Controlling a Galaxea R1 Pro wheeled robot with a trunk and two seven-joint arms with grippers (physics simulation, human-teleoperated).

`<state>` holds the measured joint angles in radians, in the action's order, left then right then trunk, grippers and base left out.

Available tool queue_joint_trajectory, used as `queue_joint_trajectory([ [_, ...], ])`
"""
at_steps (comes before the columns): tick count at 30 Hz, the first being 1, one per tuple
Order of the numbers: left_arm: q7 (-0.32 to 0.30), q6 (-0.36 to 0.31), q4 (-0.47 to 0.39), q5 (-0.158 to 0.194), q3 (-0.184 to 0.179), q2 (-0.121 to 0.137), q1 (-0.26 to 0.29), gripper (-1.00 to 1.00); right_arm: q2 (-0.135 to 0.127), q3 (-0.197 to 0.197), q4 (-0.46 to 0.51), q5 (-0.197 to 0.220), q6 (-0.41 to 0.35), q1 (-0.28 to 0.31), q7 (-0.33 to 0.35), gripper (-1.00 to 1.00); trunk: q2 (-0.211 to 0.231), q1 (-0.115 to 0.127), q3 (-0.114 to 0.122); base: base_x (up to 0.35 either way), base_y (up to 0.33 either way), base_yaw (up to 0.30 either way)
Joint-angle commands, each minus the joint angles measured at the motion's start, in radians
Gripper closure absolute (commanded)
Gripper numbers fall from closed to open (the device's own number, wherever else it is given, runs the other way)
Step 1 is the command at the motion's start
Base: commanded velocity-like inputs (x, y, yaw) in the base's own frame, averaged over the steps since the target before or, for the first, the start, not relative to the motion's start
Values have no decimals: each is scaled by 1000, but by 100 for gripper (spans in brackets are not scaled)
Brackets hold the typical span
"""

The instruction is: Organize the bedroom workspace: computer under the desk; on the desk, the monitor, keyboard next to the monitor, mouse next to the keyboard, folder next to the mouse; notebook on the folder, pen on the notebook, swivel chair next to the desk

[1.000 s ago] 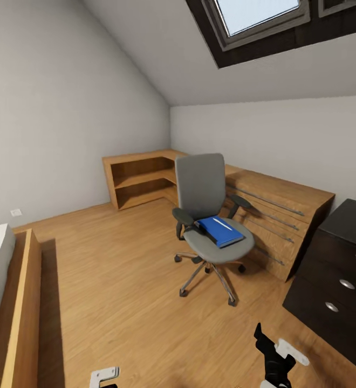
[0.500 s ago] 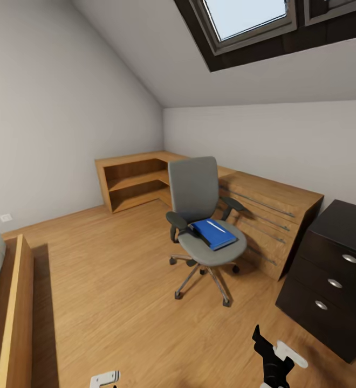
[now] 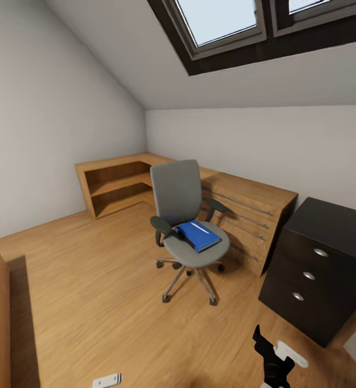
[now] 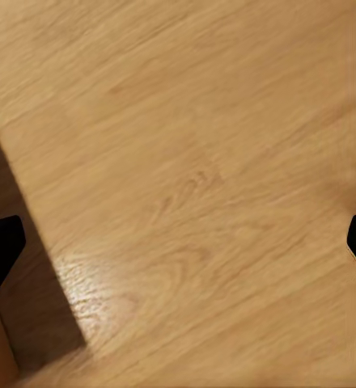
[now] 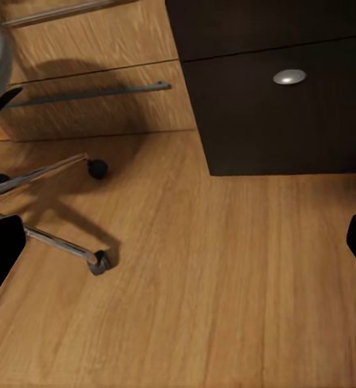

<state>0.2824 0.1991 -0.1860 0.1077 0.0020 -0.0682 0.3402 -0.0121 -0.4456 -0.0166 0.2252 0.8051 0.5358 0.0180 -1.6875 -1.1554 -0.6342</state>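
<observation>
One folder [image 3: 198, 235] (chair [image 3: 186, 226] unmoved; camera panned)

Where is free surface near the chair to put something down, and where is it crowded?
The swivel chair seat is crowded: the folder covers much of it. Bare surfaces are the wood cabinet top behind the chair and the black drawer unit's top beside it.

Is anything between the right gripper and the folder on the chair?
Nothing visible. In the head view, open wood floor lies between the right gripper and the chair. The folder lies on the seat with a pen on top; the near armrest flanks it.
</observation>
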Motion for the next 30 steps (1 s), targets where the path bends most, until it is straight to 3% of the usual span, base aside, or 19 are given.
queue_joint_trajectory([
  [1, 0, 5, 1, 10, 0, 0, 0, -100, 0, 5, -2, 9, 3, 1, 2, -100, 7, 4, 2, 0, 0, -263],
  [6, 0, 6, 2, 11, 0, -1, 0, -100, 0, 7, -2, -6, 3, 1, 2, -100, 42, 23, 18, 0, 0, -265],
  [10, 0, 6, 3, 11, 0, -2, 0, -100, 0, 8, -2, -44, 3, 1, 2, -100, 70, 39, 30, 0, 0, -267],
  [19, -2, 6, 13, 10, 0, -2, 0, -100, 1, 8, -2, -108, 3, 0, 1, -100, 70, 39, 30, 0, 0, -267],
  [30, -3, 7, 26, 9, 0, -2, 0, -100, 1, 8, -2, -120, 2, 0, 1, -100, 70, 39, 30, 0, 42, -267],
])
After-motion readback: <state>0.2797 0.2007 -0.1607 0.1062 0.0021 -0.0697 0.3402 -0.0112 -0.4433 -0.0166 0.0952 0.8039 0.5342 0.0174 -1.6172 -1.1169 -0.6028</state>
